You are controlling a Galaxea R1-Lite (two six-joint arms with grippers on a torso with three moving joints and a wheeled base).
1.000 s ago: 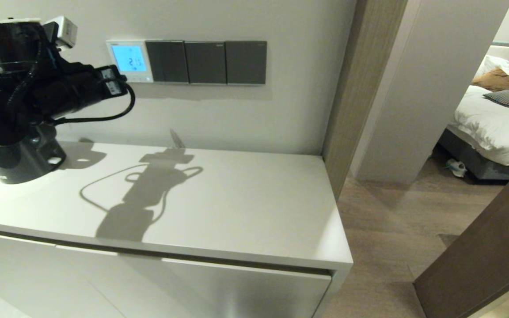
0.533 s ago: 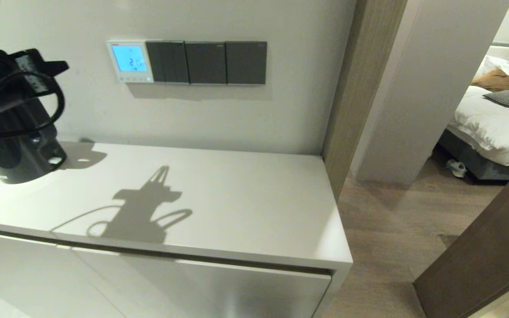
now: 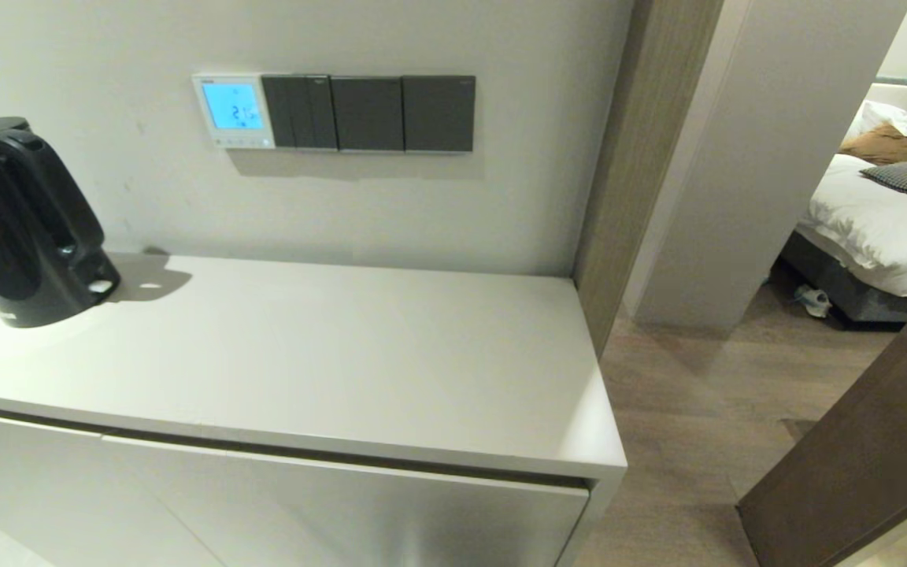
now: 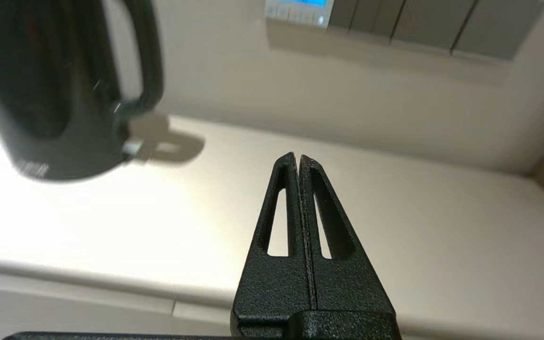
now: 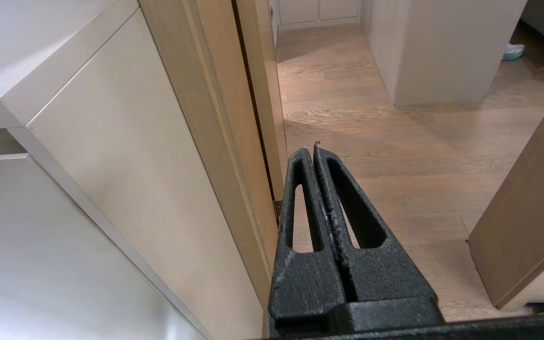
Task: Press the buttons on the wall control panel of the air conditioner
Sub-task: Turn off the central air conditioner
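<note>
1. Spanning most of the scene, the one wide white flat-topped desk (image 3: pixel 359 354) lies below and ahead of the left claw (image 4: pixel 298 158), which hangs over its front edge with its two fingers pressed together, holding nothing.
2. One glossy black plastic kettle (image 3: pixel 20 224) stands on the desk, off to one side of that claw and near it.
3. Three dark grey rectangular wall switch plates (image 3: pixel 367 113) sit in a row, well ahead of and above the claw.
4. One small white air-conditioner control panel with a lit blue screen (image 3: pixel 231 110) touches the row's end nearest the kettle; its button strip (image 4: pixel 295 13) is far beyond the fingertips.
5. A second ago the left arm was up at the panel; half a second ago it was dropping away; now it is out of the head view. I judge the pressing is done and the arm is retiring.
6. The right claw (image 5: pixel 316 150), likewise clenched and empty, hangs parked beside the cabinet's end, over the wooden floor (image 5: pixel 395 156).
</note>
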